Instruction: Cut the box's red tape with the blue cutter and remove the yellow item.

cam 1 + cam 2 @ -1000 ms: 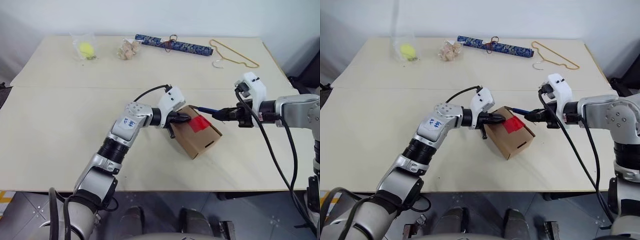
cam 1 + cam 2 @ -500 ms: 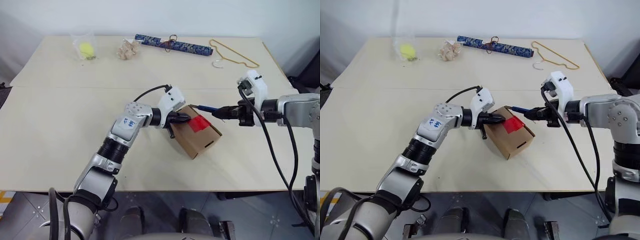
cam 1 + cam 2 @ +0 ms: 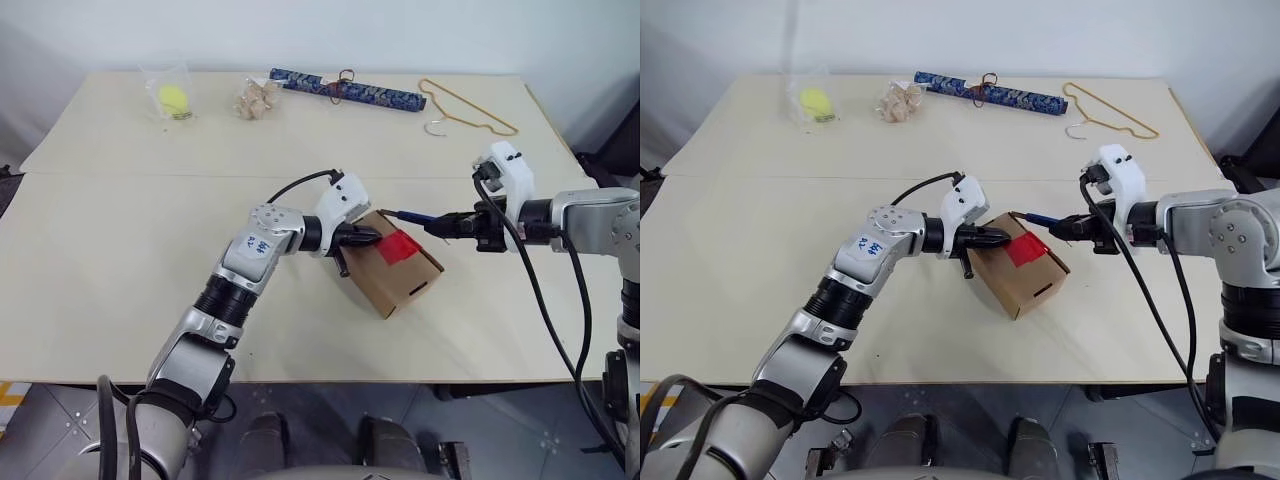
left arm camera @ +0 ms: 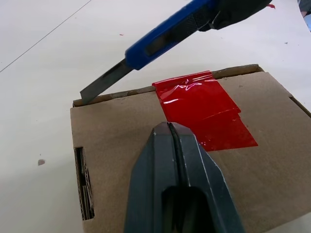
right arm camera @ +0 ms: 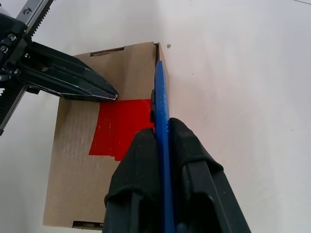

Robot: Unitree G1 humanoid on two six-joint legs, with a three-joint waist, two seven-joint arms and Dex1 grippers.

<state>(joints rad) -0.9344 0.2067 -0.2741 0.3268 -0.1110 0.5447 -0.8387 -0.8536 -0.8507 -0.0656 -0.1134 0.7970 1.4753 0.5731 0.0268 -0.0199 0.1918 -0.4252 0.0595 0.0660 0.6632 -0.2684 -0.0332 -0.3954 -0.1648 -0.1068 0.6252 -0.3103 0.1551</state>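
- Brown cardboard box (image 3: 400, 270) lying near the middle of the pale desk (image 3: 120, 260), turned at an angle, lid flap closed; slot cut into its near end
- Red tape (image 4: 204, 109) square across the lid's far edge, glossy, edge farthest from the left gripper slightly stepped as if in two layers
- Left gripper (image 3: 372, 237) with fingers pressed together, nothing between them, tips resting on the box lid just beside the tape; seen from the right wrist as a dark wedge pointing at the tape's edge
- Right gripper (image 5: 163, 130) clamped on the blue cutter (image 3: 412, 216), fingers to either side of the blue handle; cutter reaching from the right toward the box
- Cutter's grey blade (image 4: 104, 82) extended, tip at the lid's far edge, to one side of the tape; contact with the cardboard uncertain
- Yellow item hidden, the box being shut
- Along the far edge of the desk: yellow-green ball in a clear bag (image 3: 172, 97); small wooden-looking bundle (image 3: 257, 98); long dark blue patterned roll (image 3: 346, 89); gold wire hanger (image 3: 465, 108)
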